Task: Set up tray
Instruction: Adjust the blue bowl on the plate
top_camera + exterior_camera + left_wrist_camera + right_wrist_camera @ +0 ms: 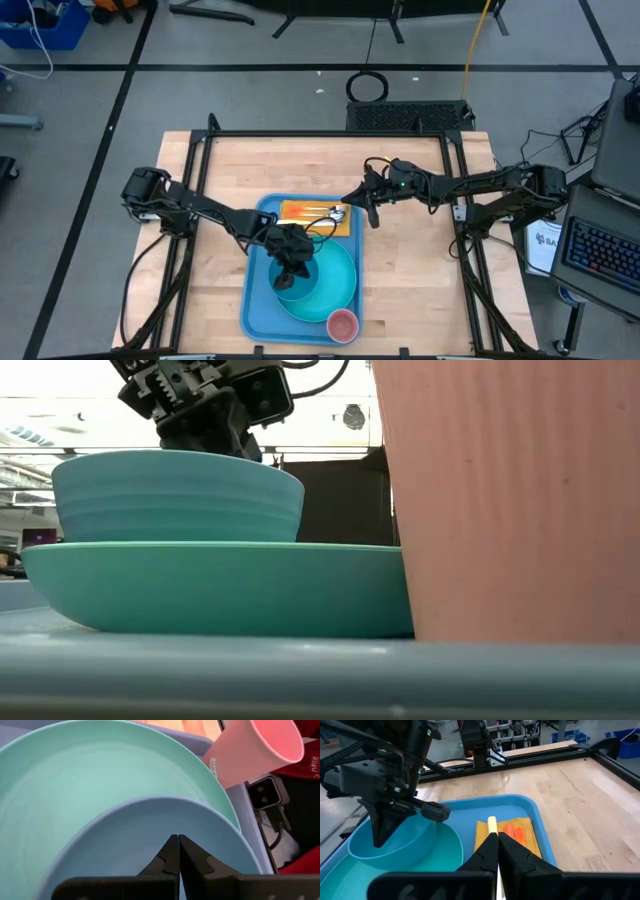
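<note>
1. The tray (254, 305), light blue with a raised rim, lies on the wooden bench (420, 290), reaching from the middle of the bench to its near edge.
2. A round turquoise plate (335, 285) fills most of the near half of the tray.
3. A smaller light-blue bowl (296, 291) sits on the plate, toward the tray's left edge; the low view shows it resting on the plate's surface (180, 495).
4. A pink cup (342, 324) stands upright in the tray's near right corner, just beside the plate.
5. An orange-yellow napkin (300, 212) lies flat along the tray's far edge, with orange cutlery (515, 834) and a pale-handled piece (492, 824) on top of it.
6. The left gripper (291, 272) is over the bowl, fingers pressed together with nothing between them; its tips point down into the bowl, and in the right wrist view it stands at the bowl's rim (380, 837).
7. The right gripper (347, 211) is at the napkin's right end, near the tray's far right corner, its fingers (487, 851) together; whether they pinch a piece of cutlery cannot be told.
</note>
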Robot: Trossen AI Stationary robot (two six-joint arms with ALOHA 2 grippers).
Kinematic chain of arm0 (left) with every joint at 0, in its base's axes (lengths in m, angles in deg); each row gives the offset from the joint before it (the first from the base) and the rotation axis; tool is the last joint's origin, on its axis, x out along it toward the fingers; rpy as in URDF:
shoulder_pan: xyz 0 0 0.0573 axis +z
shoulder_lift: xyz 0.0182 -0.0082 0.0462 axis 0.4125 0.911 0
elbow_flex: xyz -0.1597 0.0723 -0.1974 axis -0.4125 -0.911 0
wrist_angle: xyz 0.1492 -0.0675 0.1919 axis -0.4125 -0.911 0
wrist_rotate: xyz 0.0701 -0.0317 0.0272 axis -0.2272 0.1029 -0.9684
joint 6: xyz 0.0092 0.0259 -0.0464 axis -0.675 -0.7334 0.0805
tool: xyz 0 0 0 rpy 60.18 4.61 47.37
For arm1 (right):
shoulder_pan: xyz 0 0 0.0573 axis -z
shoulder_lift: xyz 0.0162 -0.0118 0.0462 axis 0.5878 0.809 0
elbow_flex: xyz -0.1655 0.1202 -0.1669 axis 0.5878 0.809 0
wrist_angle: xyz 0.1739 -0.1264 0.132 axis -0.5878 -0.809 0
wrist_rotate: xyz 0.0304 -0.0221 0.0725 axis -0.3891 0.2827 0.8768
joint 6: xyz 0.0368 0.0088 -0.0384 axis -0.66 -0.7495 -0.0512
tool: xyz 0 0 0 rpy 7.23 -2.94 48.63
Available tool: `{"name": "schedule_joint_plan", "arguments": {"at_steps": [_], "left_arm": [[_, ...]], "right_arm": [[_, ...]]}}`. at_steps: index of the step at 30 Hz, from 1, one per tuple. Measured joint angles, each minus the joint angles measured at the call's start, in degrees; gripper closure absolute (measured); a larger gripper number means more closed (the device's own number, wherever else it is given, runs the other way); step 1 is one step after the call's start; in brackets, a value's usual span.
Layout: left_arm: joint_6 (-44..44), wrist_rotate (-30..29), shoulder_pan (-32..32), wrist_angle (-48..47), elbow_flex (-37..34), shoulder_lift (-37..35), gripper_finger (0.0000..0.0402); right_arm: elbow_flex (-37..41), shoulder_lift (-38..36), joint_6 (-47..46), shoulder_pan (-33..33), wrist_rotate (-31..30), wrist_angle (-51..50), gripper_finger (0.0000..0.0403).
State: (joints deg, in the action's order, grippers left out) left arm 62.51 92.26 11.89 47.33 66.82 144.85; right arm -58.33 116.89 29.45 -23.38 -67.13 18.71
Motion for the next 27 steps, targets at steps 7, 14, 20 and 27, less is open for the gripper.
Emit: {"name": "schedule_joint_plan", "arguments": {"at_steps": [7,14,20,27], "left_arm": [[-0.90,-0.17,0.36,0.22,-0.11,0.86,0.0401],[-0.97,1.16,1.21,5.05,0.17,3.30,0.0401],[-0.88,2.52,1.33,5.88,0.62,5.05,0.0401],[-3.53,3.06,1.31,7.37,5.14,8.02,0.0401]], "right_arm": [[0.00,0.00,0.00,0.00,-0.04,0.47,0.0403],[0.00,0.00,0.00,0.00,-0.09,0.55,0.0403],[0.02,0.00,0.00,0.00,-0.07,1.11,0.0403],[0.00,0.00,-0.01,0.00,-0.11,1.39,0.0403]]}}
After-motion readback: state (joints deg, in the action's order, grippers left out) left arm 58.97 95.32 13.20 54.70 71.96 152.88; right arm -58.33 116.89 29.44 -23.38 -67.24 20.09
